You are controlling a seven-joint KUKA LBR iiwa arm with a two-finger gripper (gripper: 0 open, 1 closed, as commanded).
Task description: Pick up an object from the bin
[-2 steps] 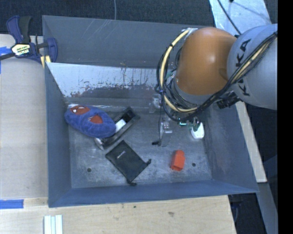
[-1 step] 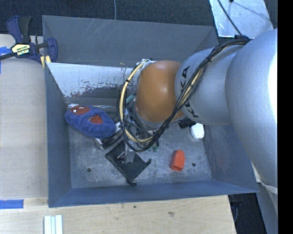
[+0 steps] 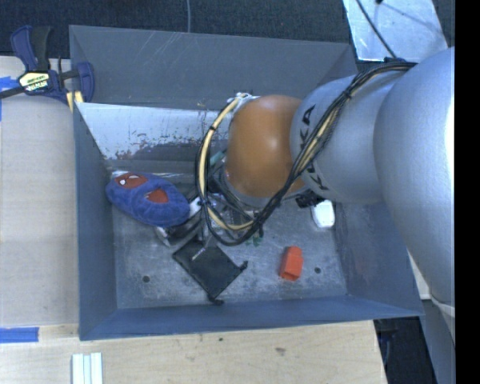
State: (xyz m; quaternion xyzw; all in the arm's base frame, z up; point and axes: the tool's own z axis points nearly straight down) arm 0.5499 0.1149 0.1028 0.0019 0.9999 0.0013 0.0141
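Grey bin (image 3: 136,256), claw (image 3: 190,229) beside blue pouch (image 3: 148,200)

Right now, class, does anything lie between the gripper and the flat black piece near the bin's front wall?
Nothing visible does. The gripper hangs right at the upper edge of the flat black piece. The blue soft pouch lies at the view's left and the orange block at its right, both off that line.

The bin (image 3: 96,238) is showing grey, with rusty red-brown streaks on its back wall. The soft thing (image 3: 148,200) is showing blue with red-orange patches, the flat piece (image 3: 210,269) black, the small block (image 3: 290,263) orange, the small lump (image 3: 323,214) white. The wrist cover (image 3: 260,146) is gleaming brownish orange beside the silver-grey arm (image 3: 384,134) and its yellow and black cables (image 3: 212,146)
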